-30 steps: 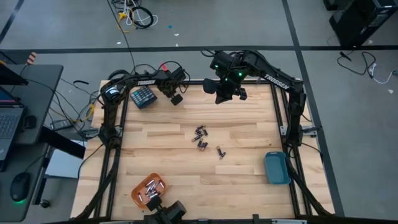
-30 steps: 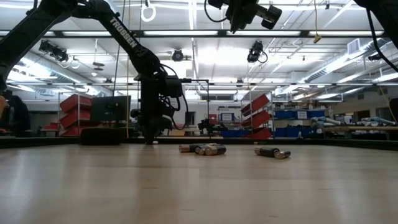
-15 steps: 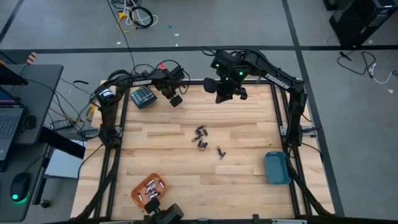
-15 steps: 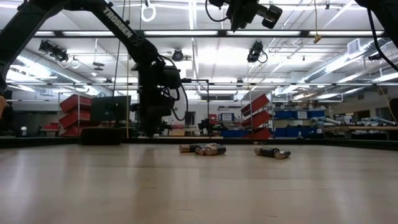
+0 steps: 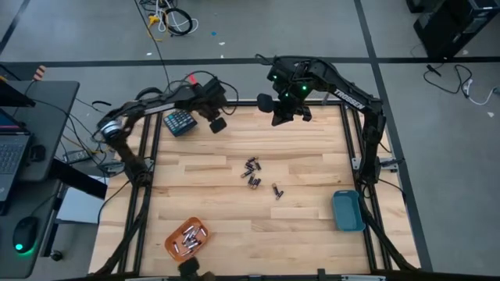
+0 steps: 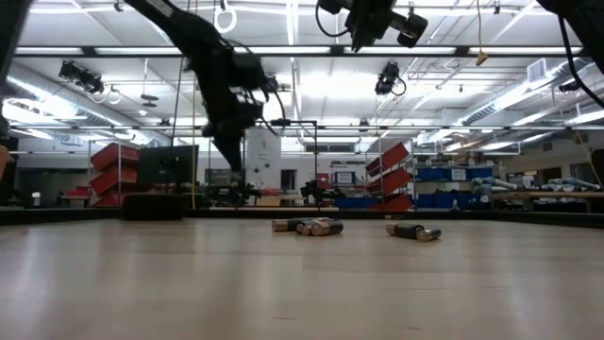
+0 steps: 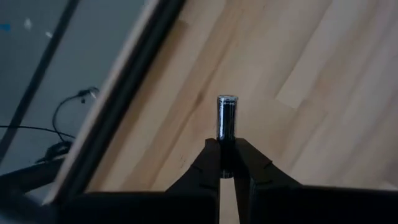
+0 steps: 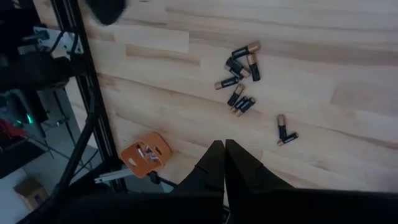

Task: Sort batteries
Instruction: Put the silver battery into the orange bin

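place: workshop or lab hall | signs: strip ceiling lights [image 6: 453, 49]; red storage bins [image 6: 115, 156]; floor cables [image 5: 168, 19]

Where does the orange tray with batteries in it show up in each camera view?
High view: orange tray, near the table's front edge on the left arm's side.
Low view: not in it.
Left wrist view: not in it.
Right wrist view: orange tray, beside the dark frame rail, beyond the shut right end effector.
Shared landmark: the loose batteries mid-table, also seen at and.
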### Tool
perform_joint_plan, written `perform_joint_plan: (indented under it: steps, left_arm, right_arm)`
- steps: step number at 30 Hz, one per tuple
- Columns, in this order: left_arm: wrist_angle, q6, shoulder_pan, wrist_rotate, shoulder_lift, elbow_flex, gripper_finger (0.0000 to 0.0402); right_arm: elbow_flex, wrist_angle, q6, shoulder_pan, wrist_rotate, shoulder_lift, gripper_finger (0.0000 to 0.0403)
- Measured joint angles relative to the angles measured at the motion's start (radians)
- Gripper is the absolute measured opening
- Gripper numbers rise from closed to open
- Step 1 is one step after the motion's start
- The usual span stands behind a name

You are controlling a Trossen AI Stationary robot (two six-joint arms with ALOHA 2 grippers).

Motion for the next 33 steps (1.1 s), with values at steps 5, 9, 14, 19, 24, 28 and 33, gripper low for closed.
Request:
perform_joint_plan:
  steps: [5,9,14,19,24,28,33]
  left_arm:
    - [-0.113,-0.029,-0.071,0.001,-0.188,-0.074,0.0010]
    - [-0.244,-0.098,-0.216,0.003,-0.346,-0.122,0.0010]
    - [-0.326,-0.150,-0.464,0.072,-0.503,-0.206,0.0010]
    - [-0.368,-0.281,-0.680,0.209,-0.577,-0.303,0.0010]
    - [-0.357,-0.531,-0.883,0.333,-0.547,-0.354,0.0010]
    - [-0.300,-0.701,-1.038,0.418,-0.524,-0.362,0.0010]
    - [-0.098,-0.888,-1.179,0.420,-0.503,-0.361,0.0010]
  right_arm:
    - [0.000,0.000,-0.009,-0.014,0.012,0.000,0.0001]
    - [0.000,0.000,-0.030,-0.018,0.026,0.000,0.0001]
    - [0.000,0.000,-0.034,-0.022,0.027,0.000,0.0001]
    - [0.000,0.000,-0.050,-0.022,0.027,0.000,0.0001]
    - [0.000,0.000,-0.043,-0.022,0.016,0.000,0.0001]
    - [0.000,0.000,-0.043,-0.022,-0.009,0.000,0.0001]
    - [0.000,0.000,-0.040,-0.022,-0.016,0.000,0.0001]
